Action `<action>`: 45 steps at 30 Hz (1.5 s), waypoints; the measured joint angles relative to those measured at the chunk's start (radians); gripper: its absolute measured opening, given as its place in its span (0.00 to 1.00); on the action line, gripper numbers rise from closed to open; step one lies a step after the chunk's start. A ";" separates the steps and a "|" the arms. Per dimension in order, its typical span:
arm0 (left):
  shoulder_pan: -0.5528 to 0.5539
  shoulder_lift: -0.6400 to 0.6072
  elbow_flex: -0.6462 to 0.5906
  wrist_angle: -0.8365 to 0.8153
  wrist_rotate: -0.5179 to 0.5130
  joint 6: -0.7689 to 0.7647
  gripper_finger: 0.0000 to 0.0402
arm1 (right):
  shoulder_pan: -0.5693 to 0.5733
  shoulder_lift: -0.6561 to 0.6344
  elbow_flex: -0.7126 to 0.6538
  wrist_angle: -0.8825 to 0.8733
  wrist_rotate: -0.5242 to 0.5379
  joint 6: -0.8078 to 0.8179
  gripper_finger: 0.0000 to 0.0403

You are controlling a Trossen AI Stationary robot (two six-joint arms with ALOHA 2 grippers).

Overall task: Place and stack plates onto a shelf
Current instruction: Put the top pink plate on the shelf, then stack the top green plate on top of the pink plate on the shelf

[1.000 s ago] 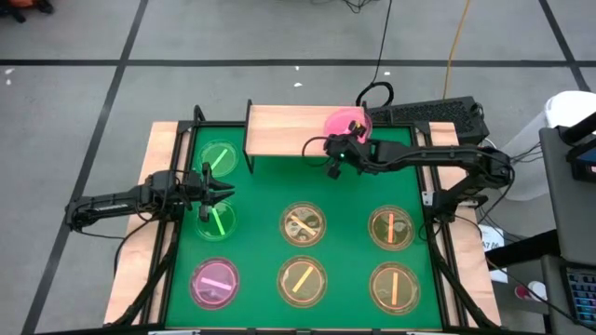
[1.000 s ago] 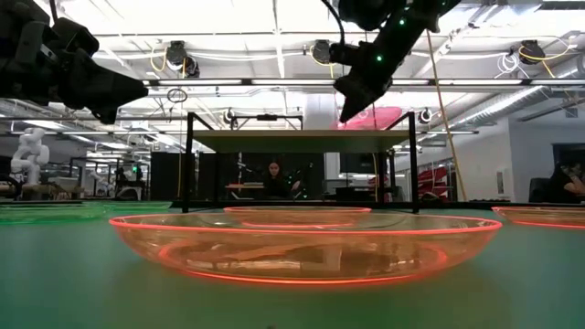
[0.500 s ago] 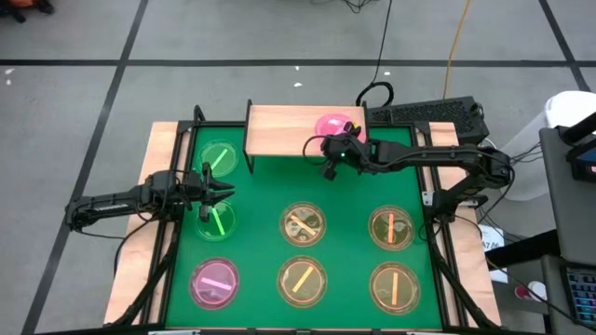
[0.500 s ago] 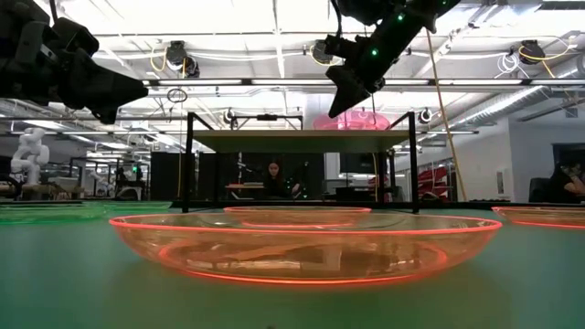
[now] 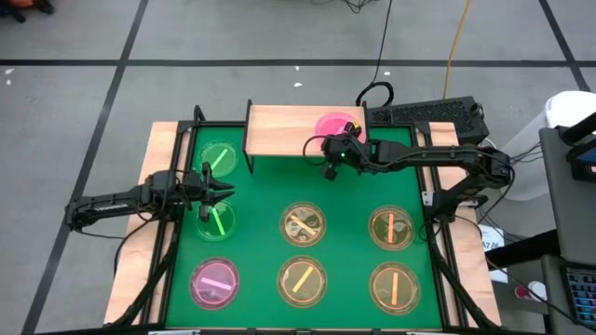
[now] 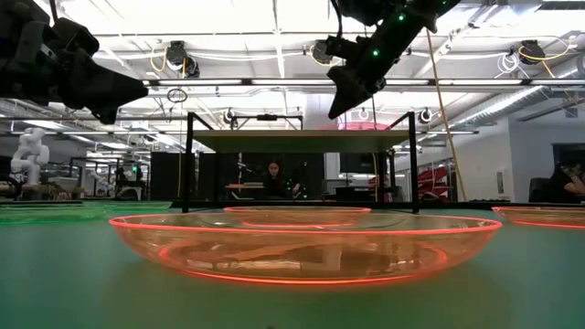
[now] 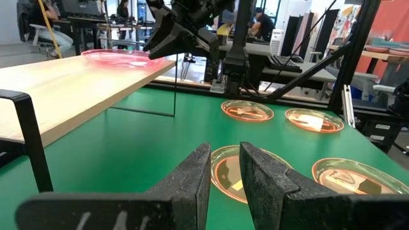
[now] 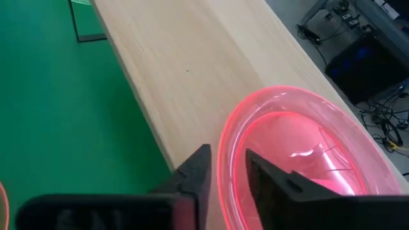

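A pink plate [image 5: 333,124] lies flat on the shelf [image 5: 284,129], at the right end of its wooden board, upper centre of the high view. The right pincer [image 8: 223,167] sits at the plate's near rim; in its wrist view the fingers stand narrowly apart with the rim between them, and whether they grip or have let go I cannot tell. This looks like the release step of placing one plate. Next it should need a clean withdrawal without dragging the plate off the edge, then a reach for another.

Seven plates remain on the green mat [image 5: 261,200]. The left pincer [image 5: 210,193] hovers at the left between two green plates [image 5: 220,158], fingers slightly apart, holding nothing.

In the low view an amber plate [image 6: 302,245] fills the foreground, hiding most of the tabletop.
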 joint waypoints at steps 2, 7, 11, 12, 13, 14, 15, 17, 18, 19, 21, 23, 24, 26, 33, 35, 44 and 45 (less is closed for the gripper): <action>0.000 0.000 0.000 0.003 0.000 -0.013 0.22 | 0.015 -0.010 0.000 0.002 0.000 -0.004 0.27; 0.000 0.000 0.000 0.018 0.000 -0.088 0.22 | 0.087 -0.071 0.000 0.019 -0.004 -0.035 0.32; 0.000 0.000 0.000 0.025 -0.026 -0.179 0.22 | 0.158 -0.136 0.000 0.019 -0.003 -0.029 0.32; 0.000 0.000 0.000 0.025 -0.037 -0.190 0.22 | 0.178 -0.152 0.000 0.019 -0.003 -0.022 0.32; 0.000 0.000 0.000 0.024 -0.045 -0.192 0.22 | 0.198 -0.167 0.000 0.019 -0.002 -0.012 0.32; 0.000 0.000 0.000 0.021 -0.051 -0.192 0.22 | 0.217 -0.179 0.000 0.020 -0.001 -0.002 0.32; 0.000 0.000 0.000 0.014 -0.051 -0.192 0.22 | 0.237 -0.191 0.000 0.019 -0.001 0.008 0.32; 0.000 0.000 0.000 0.001 -0.051 -0.207 0.22 | 0.280 -0.212 -0.009 0.024 0.000 0.028 0.32; 0.000 0.000 0.000 -0.005 -0.051 -0.215 0.22 | 0.299 -0.222 -0.021 0.038 0.001 0.033 0.32; 0.000 0.000 0.000 -0.009 -0.052 -0.224 0.22 | 0.320 -0.231 -0.036 0.060 0.002 0.034 0.32; 0.000 0.000 0.000 -0.009 -0.052 -0.233 0.22 | 0.353 -0.245 -0.075 0.107 0.002 0.029 0.32; 0.000 0.000 0.000 -0.009 -0.052 -0.222 0.22 | 0.379 -0.258 -0.122 0.171 0.002 0.013 0.32; 0.000 0.001 0.000 -0.009 -0.052 -0.211 0.22 | 0.390 -0.266 -0.146 0.205 0.003 0.002 0.32; 0.000 0.023 0.003 -0.017 -0.060 -0.186 0.22 | 0.406 -0.282 -0.199 0.284 0.004 -0.017 0.32; -0.001 0.238 0.163 -0.357 -0.319 -0.117 0.22 | 0.420 -0.354 -0.393 0.591 0.008 -0.105 0.32; 0.000 0.316 0.185 -0.355 -0.388 -0.130 0.22 | 0.420 -0.375 -0.439 0.683 0.008 -0.151 0.32; 0.002 0.718 0.266 -0.325 -0.583 -0.201 0.22 | 0.420 -0.462 -0.528 0.797 0.008 -0.250 0.32; 0.002 0.759 0.279 -0.326 -0.583 -0.207 0.22 | 0.420 -0.466 -0.530 0.797 0.008 -0.250 0.32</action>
